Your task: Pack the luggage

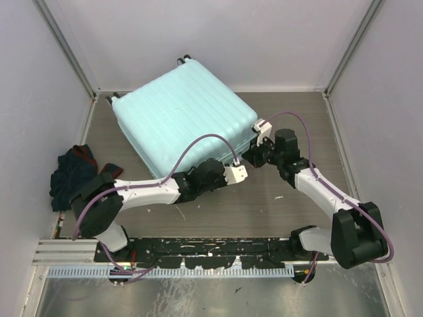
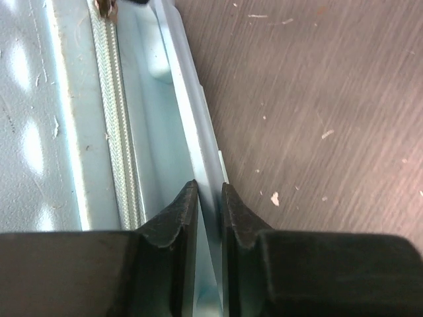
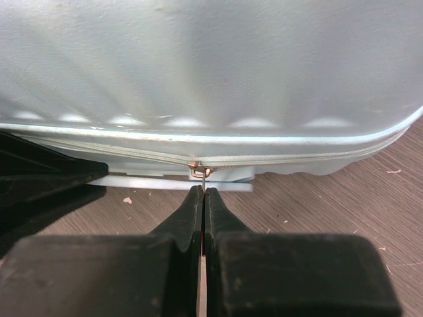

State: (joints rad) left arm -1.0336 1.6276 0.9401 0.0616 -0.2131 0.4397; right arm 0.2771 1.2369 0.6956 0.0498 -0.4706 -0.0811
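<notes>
The luggage (image 1: pixel 185 112) lay flat toward eleven o'clock on the table (image 1: pixel 277 205). At its five o'clock edge the left gripper (image 2: pixel 209 190) pinched the pale rim (image 2: pixel 188 99). The right gripper (image 3: pixel 203 191) was clamped on the zipper pull (image 3: pixel 196 170).

Ribbed matt plastic luggage (image 1: pixel 182 109), wood-grain table (image 1: pixel 264 206)

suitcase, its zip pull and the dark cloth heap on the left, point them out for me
pale mint-green ribbed hard-shell suitcase (image 1: pixel 185 109): top external view, middle of its shell
small metal zip pull (image 3: pixel 197 170): right wrist view, its slider
dark crumpled cloth bundle (image 1: pixel 70 174): top external view, middle of heap
</notes>
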